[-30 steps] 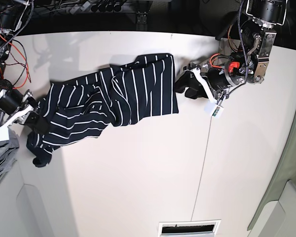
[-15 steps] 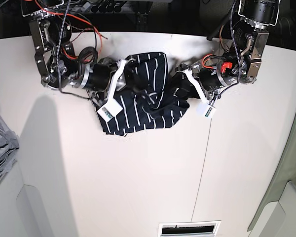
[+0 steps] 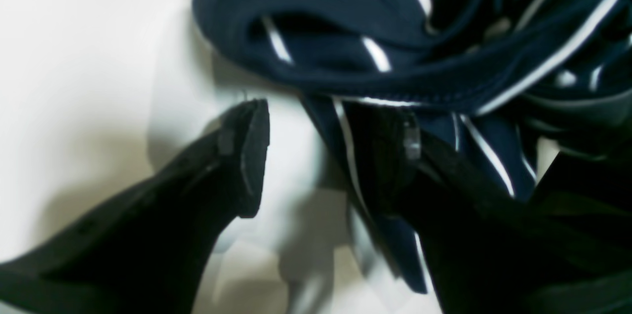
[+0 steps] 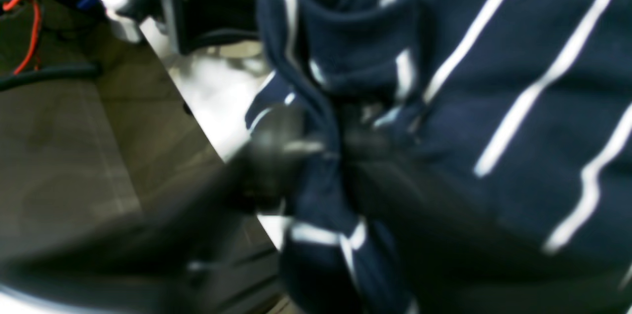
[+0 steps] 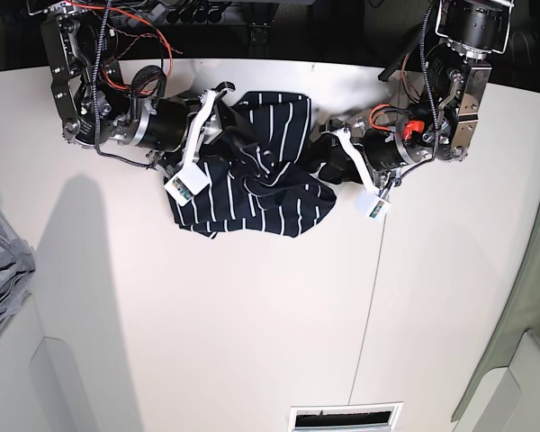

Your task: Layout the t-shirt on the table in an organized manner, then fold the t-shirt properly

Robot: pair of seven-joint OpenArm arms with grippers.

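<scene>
Dark navy white-striped soft t-shirt [image 5: 256, 175] lies bunched in a crumpled heap at the far middle of the white flat bench [image 5: 252, 324], between both arms. Plain light grey cloth [image 5: 2, 270] sits well apart at the bench edge. Thin dark seam line [image 5: 371, 297] runs across the bench beside the heap. Left claw [image 3: 328, 156]: jaws spread wide, one over bare bench, the other against a shirt fold, gripping nothing. Right claw [image 4: 321, 151]: blurred, shirt fold between its jaws, cannot tell if clamped.
</scene>
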